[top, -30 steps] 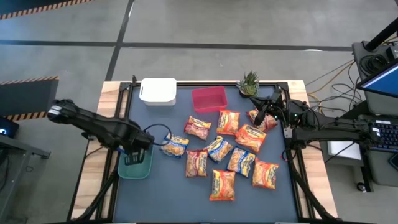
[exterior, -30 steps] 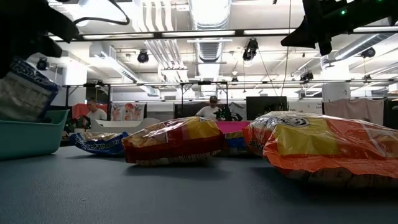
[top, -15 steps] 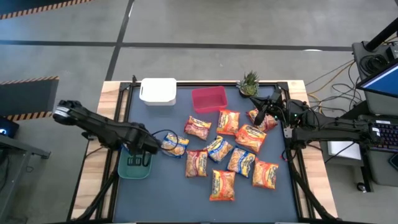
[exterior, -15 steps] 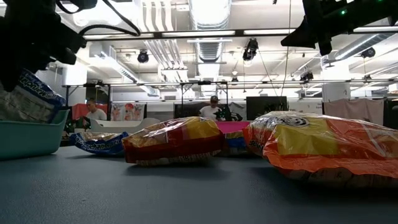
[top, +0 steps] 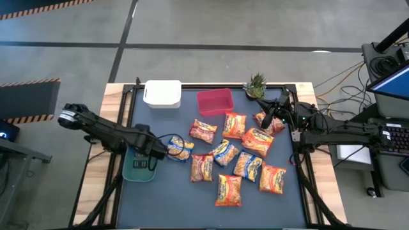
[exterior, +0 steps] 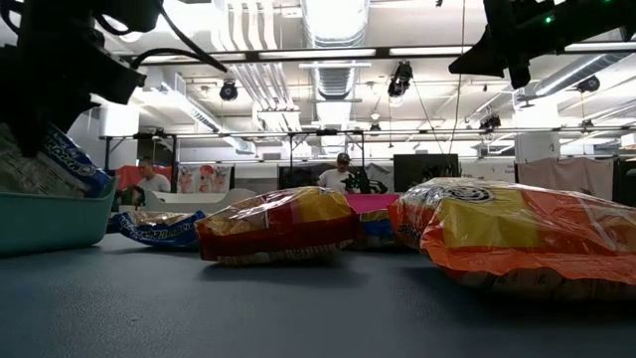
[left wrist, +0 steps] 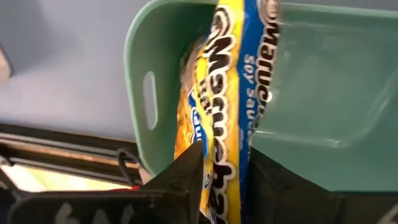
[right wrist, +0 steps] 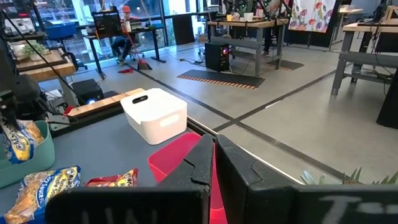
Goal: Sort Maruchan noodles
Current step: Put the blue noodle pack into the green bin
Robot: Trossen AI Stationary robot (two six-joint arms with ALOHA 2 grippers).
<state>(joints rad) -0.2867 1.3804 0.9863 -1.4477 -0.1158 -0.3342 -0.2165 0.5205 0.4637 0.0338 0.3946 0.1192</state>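
Note:
My left gripper (top: 151,155) is over the green bin (top: 137,171) at the table's left and is opening around a yellow-blue Maruchan packet (left wrist: 231,106). The packet reaches down into the bin (left wrist: 323,93). In the low view the packet (exterior: 55,171) shows above the bin's wall (exterior: 40,221). Several more noodle packets (top: 227,156) lie flat on the dark mat in the middle. My right gripper (right wrist: 214,163) is shut, holds nothing, and hovers by the far right corner (top: 271,116). My left gripper still has the yellow-blue packet between its two fingers, near one end (left wrist: 222,186). The fingers (left wrist: 186,177) come steeply from above. The packet hangs tilted below them, with its lower part (exterior: 30,184) inside the green bin, behind the bin's wall.
A white bin (top: 162,93) and a red bin (top: 215,102) stand along the far edge. A small potted plant (top: 255,85) is at the far right. A blue-yellow packet (top: 179,148) lies just right of the green bin. People sit at desks beyond the table (exterior: 341,174).
My left gripper has come down over the green bin, shifted a little toward the table's right, and turned somewhat. The yellow-blue packet has sunk with it, from above the bin's rim to partly inside the bin.

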